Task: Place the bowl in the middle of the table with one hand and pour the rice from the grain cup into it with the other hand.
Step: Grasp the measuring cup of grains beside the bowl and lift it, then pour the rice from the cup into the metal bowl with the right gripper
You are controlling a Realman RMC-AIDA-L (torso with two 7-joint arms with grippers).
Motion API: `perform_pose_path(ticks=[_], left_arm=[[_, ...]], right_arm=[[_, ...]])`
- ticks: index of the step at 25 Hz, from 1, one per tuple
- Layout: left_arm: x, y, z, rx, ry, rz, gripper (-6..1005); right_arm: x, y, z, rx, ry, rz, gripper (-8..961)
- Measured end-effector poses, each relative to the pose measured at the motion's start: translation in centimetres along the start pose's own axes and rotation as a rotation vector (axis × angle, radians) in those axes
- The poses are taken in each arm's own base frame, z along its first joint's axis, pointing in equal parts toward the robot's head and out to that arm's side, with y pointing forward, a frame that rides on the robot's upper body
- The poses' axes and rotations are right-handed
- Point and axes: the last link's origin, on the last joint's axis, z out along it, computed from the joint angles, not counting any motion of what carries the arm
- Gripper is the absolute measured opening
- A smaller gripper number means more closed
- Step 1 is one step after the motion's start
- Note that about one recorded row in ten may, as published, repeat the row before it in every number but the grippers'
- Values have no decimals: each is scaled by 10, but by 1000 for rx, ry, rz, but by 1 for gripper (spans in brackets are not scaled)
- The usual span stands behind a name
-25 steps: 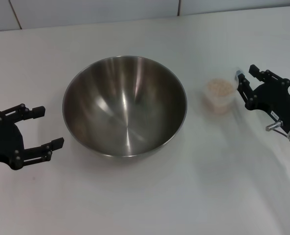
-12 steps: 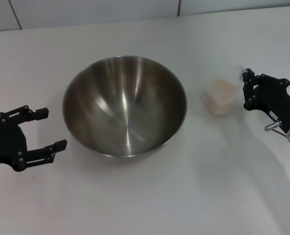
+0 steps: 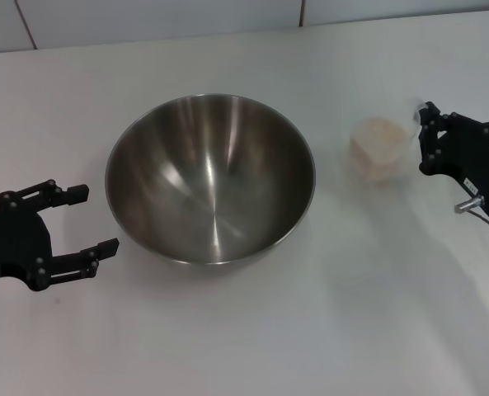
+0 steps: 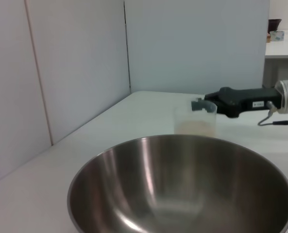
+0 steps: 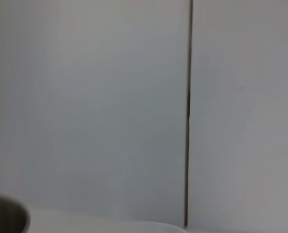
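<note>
The steel bowl (image 3: pixel 210 176) stands empty at the middle of the white table (image 3: pixel 252 330); it fills the lower part of the left wrist view (image 4: pixel 182 194). My left gripper (image 3: pixel 94 220) is open and empty just left of the bowl, not touching it. My right gripper (image 3: pixel 424 136) is to the right of the bowl, shut on the far-right rim of the clear grain cup (image 3: pixel 380 150), which holds pale rice (image 3: pixel 378 134). The cup stays upright. The left wrist view shows the cup (image 4: pixel 195 121) and the right gripper (image 4: pixel 203 103) beyond the bowl.
A pale panelled wall (image 3: pixel 145 21) runs along the table's far edge. The right wrist view shows mostly that wall (image 5: pixel 110 97) and a sliver of the bowl's rim (image 5: pixel 5 216). Bare tabletop lies in front of the bowl.
My right gripper closed on the cup's rim and the cup shifted a little up and to the right with it. My left gripper crept slightly toward the bowl.
</note>
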Motion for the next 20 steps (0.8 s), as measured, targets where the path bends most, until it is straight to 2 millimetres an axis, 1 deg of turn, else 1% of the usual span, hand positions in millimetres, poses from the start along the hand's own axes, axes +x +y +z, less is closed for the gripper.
perform_pose_path(ticks=[5, 7, 10, 13, 16, 20], left_arm=[[1, 0, 1, -3, -1, -8, 816], [2, -1, 1, -3, -1, -10, 816], [3, -1, 2, -7, 0, -8, 815], [4, -1, 4, -15, 0, -6, 815], [5, -1, 6, -23, 0, -3, 815], [6, 0, 8, -32, -1, -6, 815]], right_arm=[[-23, 2, -4, -14, -167, 7, 8], [-34, 3, -2, -31, -234, -8, 8], [-51, 10, 10, -62, -325, -90, 9], [-63, 25, 28, -85, -384, -203, 9], [-72, 41, 45, -98, -416, -318, 9], [-77, 62, 58, -94, -448, -514, 9]])
